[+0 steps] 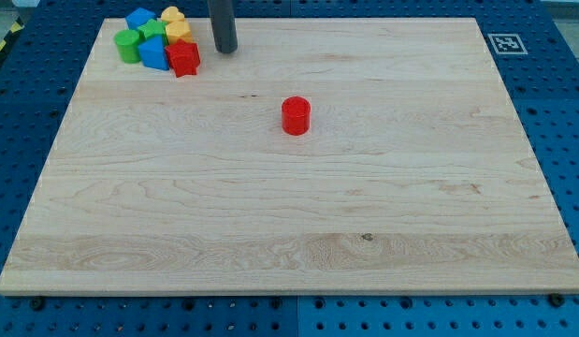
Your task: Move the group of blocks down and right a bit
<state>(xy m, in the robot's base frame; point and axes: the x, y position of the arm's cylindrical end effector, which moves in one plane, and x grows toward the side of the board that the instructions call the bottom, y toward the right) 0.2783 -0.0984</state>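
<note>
A tight group of blocks sits at the board's top left corner: a blue block (139, 18), a green block (151, 30), a green cylinder (128, 45), a blue block (154, 53), a yellow block (172, 14), another yellow block (180, 30) and a red block (184, 58). My tip (225, 50) stands on the board just to the right of the group, a small gap from the red and yellow blocks. A red cylinder (296, 115) stands alone near the board's middle, below and right of the tip.
The wooden board (298, 215) lies on a blue pegboard table (560, 112). A black-and-white marker tag (505, 43) is at the board's top right corner.
</note>
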